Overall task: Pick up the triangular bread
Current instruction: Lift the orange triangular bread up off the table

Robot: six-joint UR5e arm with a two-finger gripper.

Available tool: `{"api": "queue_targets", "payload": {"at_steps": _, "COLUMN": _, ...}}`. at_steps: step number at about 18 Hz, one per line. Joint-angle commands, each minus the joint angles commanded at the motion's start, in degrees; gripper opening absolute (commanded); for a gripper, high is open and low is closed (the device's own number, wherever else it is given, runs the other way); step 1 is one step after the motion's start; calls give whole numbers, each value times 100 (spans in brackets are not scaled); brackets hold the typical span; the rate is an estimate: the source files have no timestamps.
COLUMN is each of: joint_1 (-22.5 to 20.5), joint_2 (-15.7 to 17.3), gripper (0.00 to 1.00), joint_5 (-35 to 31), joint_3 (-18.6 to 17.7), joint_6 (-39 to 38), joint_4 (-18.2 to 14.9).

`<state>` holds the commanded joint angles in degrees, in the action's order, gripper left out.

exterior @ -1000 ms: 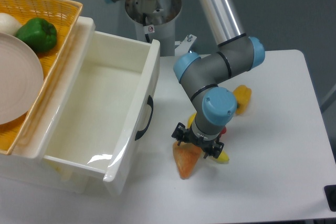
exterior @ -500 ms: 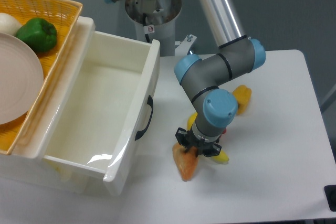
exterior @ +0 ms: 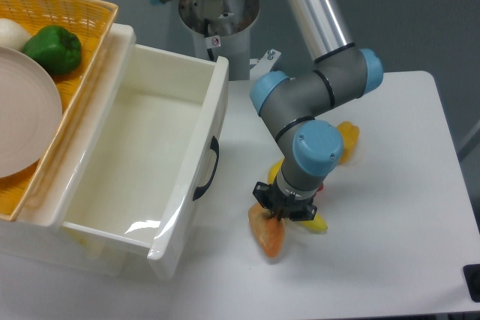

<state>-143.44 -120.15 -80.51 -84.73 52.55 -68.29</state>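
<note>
The bread (exterior: 268,236) lies on the white table (exterior: 390,245) near its front edge, just right of the white bin (exterior: 142,177). The gripper (exterior: 283,210) sits on its upper end with the fingers drawn in close and appears to pinch that end, though the wrist hides the contact itself. The step in hand looks like securing the hold and lifting. It is done well by keeping the squeeze firm and rising straight up, since the grip is at one end and the free tip may swing or sag.

The wedge's long axis runs from the gripper down toward the front edge, its narrow tip pointing forward and slightly right.

Just behind it, a banana (exterior: 313,222) pokes out beside the fingers. Farther back lies a small yellow pepper (exterior: 348,140).
</note>
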Motion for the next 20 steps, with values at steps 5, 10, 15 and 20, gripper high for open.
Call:
{"api": "queue_targets", "payload": {"at_steps": 5, "joint_1": -123, "joint_2": 228, "gripper": 6, "joint_5": -44, "joint_3": 0, "joint_6": 782, "joint_4": -201}}
{"api": "queue_targets", "payload": {"at_steps": 10, "joint_1": -325, "joint_2": 667, "gripper": 6, "joint_5": -307, "joint_3": 0, "joint_6": 1855, "joint_4": -861}}
{"api": "queue_targets", "payload": {"at_steps": 15, "joint_1": -264, "joint_2": 993, "gripper": 6, "joint_5": -316, "joint_3": -26, "joint_6": 2136, "joint_4": -1037}}
{"api": "queue_targets", "payload": {"at_steps": 20, "joint_1": -272, "joint_2": 1292, "gripper": 6, "joint_5": -404, "joint_3": -17, "joint_6": 2698, "joint_4": -1441}}
